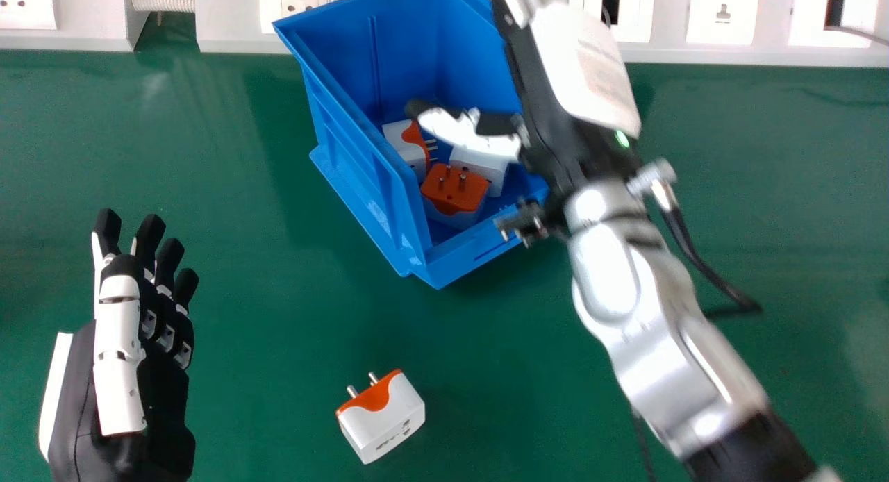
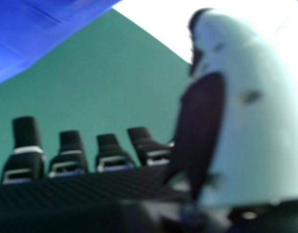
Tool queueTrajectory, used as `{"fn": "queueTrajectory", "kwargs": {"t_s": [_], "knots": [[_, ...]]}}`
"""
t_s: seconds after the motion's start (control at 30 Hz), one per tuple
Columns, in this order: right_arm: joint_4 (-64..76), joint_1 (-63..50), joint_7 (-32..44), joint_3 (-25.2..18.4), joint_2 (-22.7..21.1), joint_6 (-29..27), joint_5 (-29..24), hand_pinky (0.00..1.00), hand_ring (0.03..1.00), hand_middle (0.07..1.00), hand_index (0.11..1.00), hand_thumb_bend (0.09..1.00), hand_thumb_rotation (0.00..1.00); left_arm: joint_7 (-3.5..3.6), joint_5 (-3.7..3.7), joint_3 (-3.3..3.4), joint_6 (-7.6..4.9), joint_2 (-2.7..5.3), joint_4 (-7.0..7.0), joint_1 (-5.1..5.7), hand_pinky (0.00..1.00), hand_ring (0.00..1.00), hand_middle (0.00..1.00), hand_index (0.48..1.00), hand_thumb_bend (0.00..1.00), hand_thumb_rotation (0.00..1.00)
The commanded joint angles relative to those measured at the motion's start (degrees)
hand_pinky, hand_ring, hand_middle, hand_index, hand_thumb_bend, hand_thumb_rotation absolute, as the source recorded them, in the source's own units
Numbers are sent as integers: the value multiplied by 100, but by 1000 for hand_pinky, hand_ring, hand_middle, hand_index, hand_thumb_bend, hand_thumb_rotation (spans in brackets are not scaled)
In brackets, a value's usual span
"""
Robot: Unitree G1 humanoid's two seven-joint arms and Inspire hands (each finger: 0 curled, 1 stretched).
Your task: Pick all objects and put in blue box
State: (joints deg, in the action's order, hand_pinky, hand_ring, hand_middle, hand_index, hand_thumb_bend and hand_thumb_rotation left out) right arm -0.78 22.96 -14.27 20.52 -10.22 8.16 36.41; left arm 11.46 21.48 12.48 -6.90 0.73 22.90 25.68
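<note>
My right hand (image 1: pixel 580 79) is over the right side of the blue box (image 1: pixel 410 221), its thumb extending leftward above the plugs inside. In the right hand view, my right hand (image 2: pixel 255 126) is open, with nothing between thumb and fingers. Inside the box lie a white and orange adapter (image 1: pixel 406 145), an adapter with its orange face up (image 1: pixel 455 190) and a white one (image 1: pixel 479 166) partly hidden beneath the thumb. One more white and orange adapter (image 1: pixel 382 416) rests on the green table, in front of the box. At the left, my left hand (image 1: pixel 121 357) is open and apart from everything.
A white panel of sockets (image 1: pixel 722 13) runs along the back edge of the green table (image 1: pixel 236 190), behind the box. A black cable (image 1: pixel 701 260) loops out beside my right wrist. In the right hand view, the blue box (image 2: pixel 37 29) shows near the green surface.
</note>
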Motion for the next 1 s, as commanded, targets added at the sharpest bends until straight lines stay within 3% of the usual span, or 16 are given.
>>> {"fn": "queueTrajectory", "kwargs": {"t_s": [0.0, 0.13, 0.17, 0.23, 0.37, 0.43, 0.6, 0.67, 0.8, 0.9, 0.97], "knots": [[1433, -1083, 20, -252, -360, -425, 37, 765, 918, 968, 940, 341, 353, 124, 124, 31, -177, -48, 28, -26, 1000, 1000, 1000, 989, 159, 971], [2298, -2560, -26, -390, -810, -1010, 60, 744, 904, 963, 936, 336, 360, 108, 72, 48, -205, -35, 32, 38, 1000, 1000, 1000, 989, 166, 949], [2410, -2876, -56, -428, -890, -1168, 57, 734, 896, 954, 930, 348, 376, 85, -27, 45, -251, -35, 17, 60, 1000, 1000, 1000, 989, 170, 941], [2497, -3446, -172, -508, -1048, -1581, 72, 725, 889, 946, 925, 369, 408, 70, -76, 36, -301, -14, -8, 86, 1000, 1000, 1000, 989, 172, 936], [2219, -4194, -372, -638, -1372, -2475, 114, 719, 882, 938, 919, 388, 439, 87, -97, 0, -374, 14, -55, 114, 1000, 1000, 1000, 988, 175, 942], [2010, -4428, -413, -681, -1524, -2851, 128, 702, 865, 922, 902, 413, 468, 111, -4, -7, -365, 31, -73, 118, 1000, 1000, 1000, 987, 177, 947], [1509, -4597, -337, -680, -1750, -3531, 254, 689, 839, 891, 877, 462, 551, 47, -183, 4, -421, 9, -101, 112, 1000, 1000, 1000, 990, 176, 956], [1288, -4507, -364, -636, -1767, -3755, 341, 686, 831, 882, 871, 474, 564, 30, -127, 13, -387, 32, -95, 105, 1000, 1000, 1000, 991, 176, 960], [879, -4263, -339, -515, -1751, -4136, 525, 675, 814, 864, 857, 488, 577, 123, -14, 45, -404, -10, -146, 68, 1000, 1000, 1000, 989, 176, 948], [730, -4046, -170, -369, -1725, -4259, 619, 662, 798, 849, 839, 494, 579, 100, -54, 59, -391, -22, -135, 51, 1000, 1000, 1000, 991, 172, 949], [625, -3874, -113, -246, -1675, -4358, 681, 652, 789, 842, 830, 495, 578, 99, -11, 61, -348, -22, -111, 46, 1000, 1000, 1000, 991, 170, 949]]}}
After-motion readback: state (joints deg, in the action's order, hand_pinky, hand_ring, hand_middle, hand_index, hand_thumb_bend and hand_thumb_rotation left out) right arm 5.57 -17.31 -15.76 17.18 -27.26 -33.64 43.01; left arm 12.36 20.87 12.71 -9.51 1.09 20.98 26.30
